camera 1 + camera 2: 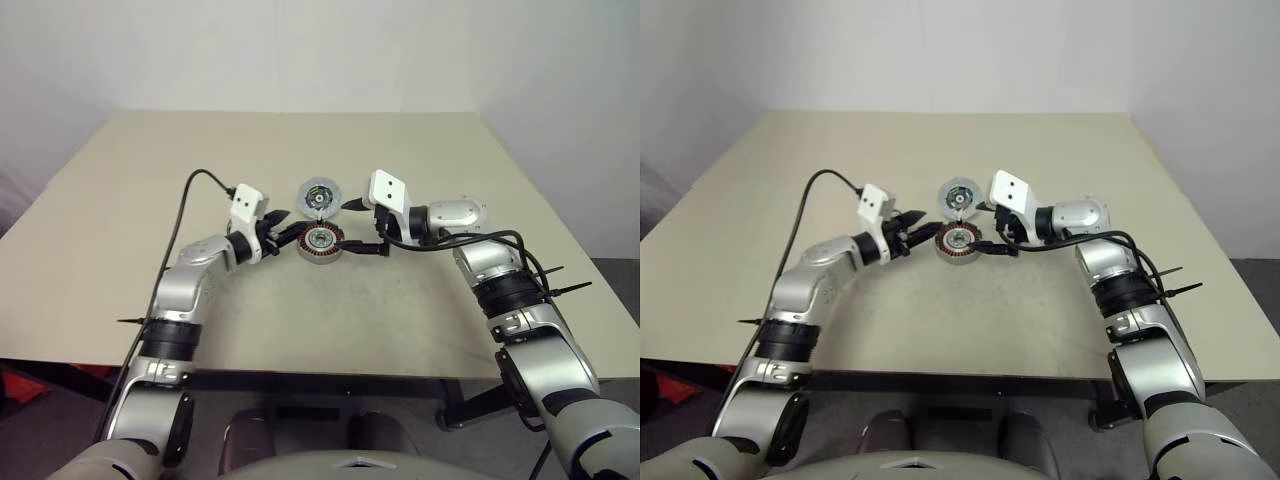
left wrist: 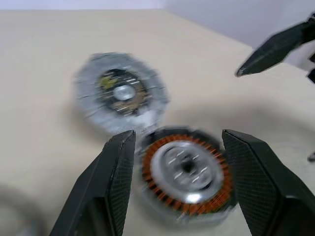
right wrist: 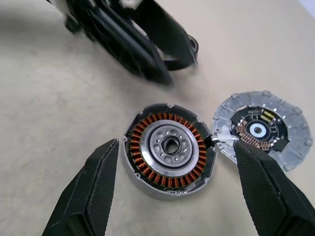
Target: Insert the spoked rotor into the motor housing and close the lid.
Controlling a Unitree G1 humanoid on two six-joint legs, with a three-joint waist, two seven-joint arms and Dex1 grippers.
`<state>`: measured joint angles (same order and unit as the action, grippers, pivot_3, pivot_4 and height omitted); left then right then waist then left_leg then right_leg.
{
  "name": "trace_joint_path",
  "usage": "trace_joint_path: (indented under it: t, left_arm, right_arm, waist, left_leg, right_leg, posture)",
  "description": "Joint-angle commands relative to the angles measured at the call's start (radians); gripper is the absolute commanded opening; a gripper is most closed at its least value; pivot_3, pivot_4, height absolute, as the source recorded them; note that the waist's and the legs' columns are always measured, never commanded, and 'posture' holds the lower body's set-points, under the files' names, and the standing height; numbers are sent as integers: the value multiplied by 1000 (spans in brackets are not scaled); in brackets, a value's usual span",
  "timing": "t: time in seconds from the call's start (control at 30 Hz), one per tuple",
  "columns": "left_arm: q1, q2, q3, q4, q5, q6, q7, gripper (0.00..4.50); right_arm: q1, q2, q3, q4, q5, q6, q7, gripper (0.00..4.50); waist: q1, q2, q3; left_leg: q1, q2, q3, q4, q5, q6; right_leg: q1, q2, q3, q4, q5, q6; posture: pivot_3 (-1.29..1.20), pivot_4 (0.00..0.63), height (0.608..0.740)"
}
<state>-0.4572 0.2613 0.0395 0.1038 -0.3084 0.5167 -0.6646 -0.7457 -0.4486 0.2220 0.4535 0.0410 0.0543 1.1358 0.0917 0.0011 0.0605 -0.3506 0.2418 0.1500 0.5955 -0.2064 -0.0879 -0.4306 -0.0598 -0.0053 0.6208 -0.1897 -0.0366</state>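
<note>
Beige bench (image 1: 300, 330) under both arms. Near its middle, the housing (image 1: 320, 243), lying flat, ring of copper coils around a silver hub, face up and uncovered. Joined to its far edge, the lid (image 1: 318, 197), swung open and tilted up from the bench, inner face up, dark centre with a small pale hub and some circuitry showing in the right wrist view. Inside the housing, a silver centre piece with a dark bore; whether that is the rotor cannot be told.

Left tool (image 1: 283, 229) just to the left of the housing, pointing toward it, close to level. Fingers (image 2: 115, 182) parted, nothing between them, not touching the housing; in the left wrist view the housing (image 2: 187, 174) framed between the two black fingers but lying beyond them, with the lid (image 2: 120, 93) further off.

Right tool (image 1: 366, 228) just to the right of the housing and lid, pointing leftward and slightly down. Spread wide and holding nothing, one finger (image 1: 353, 205) beside the lid, the other low beside the housing's right edge. In the right wrist view, housing (image 3: 170, 150) seen between the two fingertips (image 3: 101, 169) and lid off to the right, with the left tool (image 3: 147, 44) beyond the housing.

Black cable (image 1: 185, 205) looping from the left wrist across the bench.
</note>
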Motion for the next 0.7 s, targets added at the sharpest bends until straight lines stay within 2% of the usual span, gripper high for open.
trace_joint_path:
  t: [0.03,0.2,0.33,0.43,0.7]
  left_arm:
    - [69,51,63,-107,-31,25,29,2978]
    - [178,100,114,-196,-59,55,55,2978]
    - [208,105,123,-222,-71,63,77,2978]
    - [215,98,112,-226,-69,59,91,3005]
    - [219,92,95,-224,-69,52,115,3005]
  right_arm:
    - [-34,33,2,24,-17,1,-55,4177]
    - [-47,65,13,51,-41,11,-88,4177]
    - [-68,84,10,72,-46,17,-107,4177]
    - [-86,100,5,85,-44,25,-125,3592]
    - [-97,140,8,116,-48,31,-161,858]
  waist:
    - [-4,0,0]
    - [-11,0,0]
    - [-11,0,0]
    - [-15,0,0]
    - [-23,0,0]
  left_leg:
    - [0,0,0,0,0,0]
    - [-1,0,0,-1,0,0]
    - [-1,0,0,-1,-1,1]
    - [-1,1,0,-1,-1,2]
    - [-1,1,0,-1,0,1]
  right_leg:
    - [0,0,0,0,0,0]
    - [-1,0,-1,-2,0,0]
    - [-1,0,-2,-2,0,0]
    - [-1,0,-2,-2,0,0]
    - [-1,0,-2,-2,0,0]
  posture:
    - [0,0,740]
    - [0,0,740]
    - [0,0,740]
    - [0,0,740]
    - [0,0,740]
